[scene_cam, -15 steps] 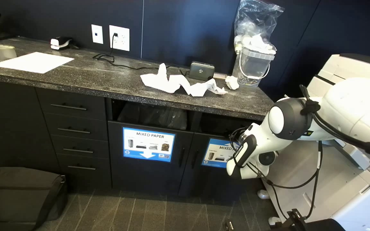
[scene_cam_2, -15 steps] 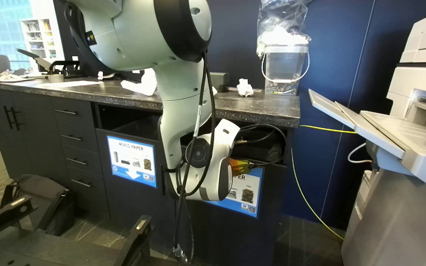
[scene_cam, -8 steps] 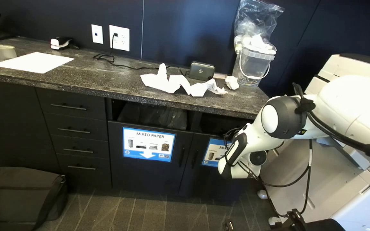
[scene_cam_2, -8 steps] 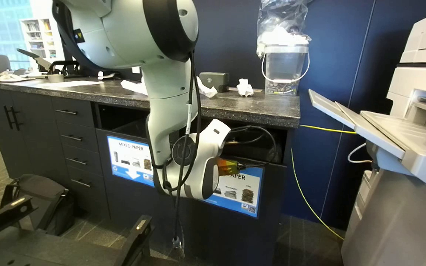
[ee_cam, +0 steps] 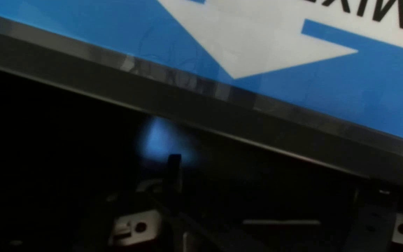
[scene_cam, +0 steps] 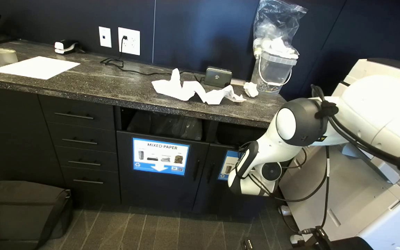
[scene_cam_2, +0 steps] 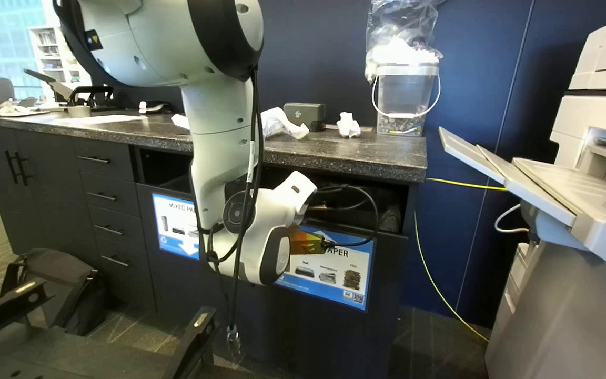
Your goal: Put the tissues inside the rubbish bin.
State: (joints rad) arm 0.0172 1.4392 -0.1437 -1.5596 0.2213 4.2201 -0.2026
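Note:
A long crumpled white tissue (scene_cam: 214,96) (scene_cam_2: 280,124) lies on the dark countertop; part of it shows behind the arm. A small balled tissue (scene_cam: 251,89) sits to its right near the clear bucket and shows also in the other exterior picture (scene_cam_2: 349,125). The bins are in the cabinet, under openings above "MIXED PAPER" doors; the right opening (scene_cam_2: 358,210) is dark inside. My gripper (ee_cam: 268,182) shows in the wrist view, fingers apart with nothing seen between them, against that dark opening beside the door's edge. In both exterior views its fingers are hidden by the wrist.
A clear bucket (scene_cam: 275,71) with a plastic bag stands at the counter's right end. A small dark box (scene_cam: 218,76) stands behind the tissue. A printer (scene_cam_2: 597,158) stands to the right. The left opening (scene_cam: 165,125) holds a black bag. The counter edge (scene_cam_2: 355,163) overhangs the openings.
The arm and wrist have moved left in both exterior views, in one of them partly away from the right door's sign. More of the long tissue's right end shows. The tissues have not moved.

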